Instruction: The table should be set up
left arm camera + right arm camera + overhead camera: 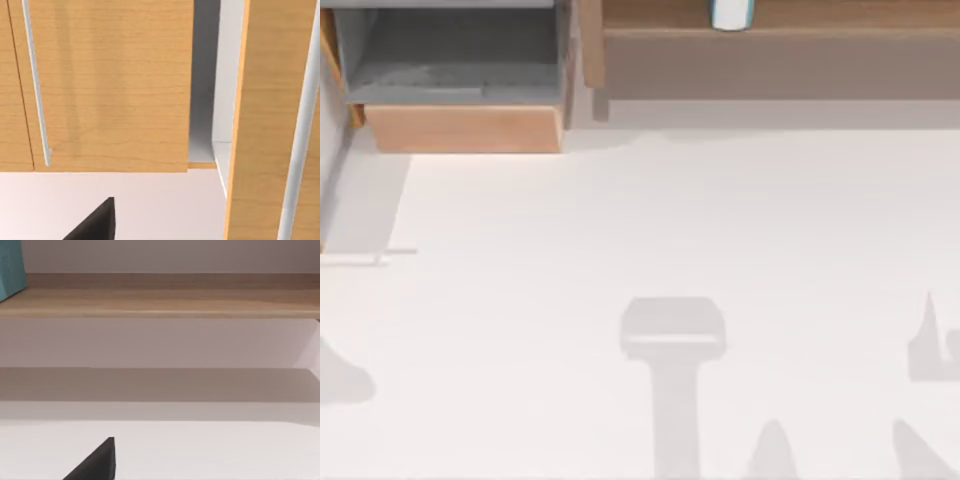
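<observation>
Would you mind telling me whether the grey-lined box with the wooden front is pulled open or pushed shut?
Open. In the top view the box shows its grey inside from above, with the light wooden front standing out over the floor.

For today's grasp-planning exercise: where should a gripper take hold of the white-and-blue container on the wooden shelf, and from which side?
Grip the white-and-blue container across its flat side walls, coming from the open floor side. It appears to stand upright on the shelf, its front unobstructed; the rest is cut off, so a rim grasp cannot be judged.
</observation>
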You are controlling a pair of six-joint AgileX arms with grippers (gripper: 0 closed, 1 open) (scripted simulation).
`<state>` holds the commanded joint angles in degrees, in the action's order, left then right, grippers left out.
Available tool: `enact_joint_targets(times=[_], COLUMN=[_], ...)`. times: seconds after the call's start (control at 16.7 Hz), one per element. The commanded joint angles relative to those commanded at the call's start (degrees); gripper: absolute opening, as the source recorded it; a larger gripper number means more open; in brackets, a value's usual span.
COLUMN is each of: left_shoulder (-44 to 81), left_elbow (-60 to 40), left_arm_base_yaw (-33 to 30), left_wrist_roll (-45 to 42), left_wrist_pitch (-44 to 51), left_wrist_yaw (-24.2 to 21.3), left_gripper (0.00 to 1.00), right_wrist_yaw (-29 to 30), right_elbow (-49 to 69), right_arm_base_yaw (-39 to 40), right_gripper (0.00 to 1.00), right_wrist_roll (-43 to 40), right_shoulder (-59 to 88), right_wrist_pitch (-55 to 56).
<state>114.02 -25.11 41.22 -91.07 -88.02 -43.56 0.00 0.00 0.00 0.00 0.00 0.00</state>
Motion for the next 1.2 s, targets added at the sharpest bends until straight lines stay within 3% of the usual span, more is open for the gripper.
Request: enact_joint_targets(times=[0.9, 1.2], left_shoulder=[1.85, 1.85], left_elbow=[-4.44, -4.44], left_arm_base_yaw=[-3.47, -3.47], left_wrist_roll=[-0.01, -0.01], left_wrist_pitch=[2.38, 2.38], left_wrist_yaw=[3.36, 3.36], left_gripper=[1.00, 0.62], right_wrist_yaw=[0.00, 0.00], right_elbow=[0.00, 0.00], right_arm_base_yaw=[0.00, 0.00], right_gripper=[1.00, 1.00], right_wrist_roll=[0.00, 0.00], right_shoulder=[0.00, 0.00], right_wrist_pitch=[0.00, 0.00])
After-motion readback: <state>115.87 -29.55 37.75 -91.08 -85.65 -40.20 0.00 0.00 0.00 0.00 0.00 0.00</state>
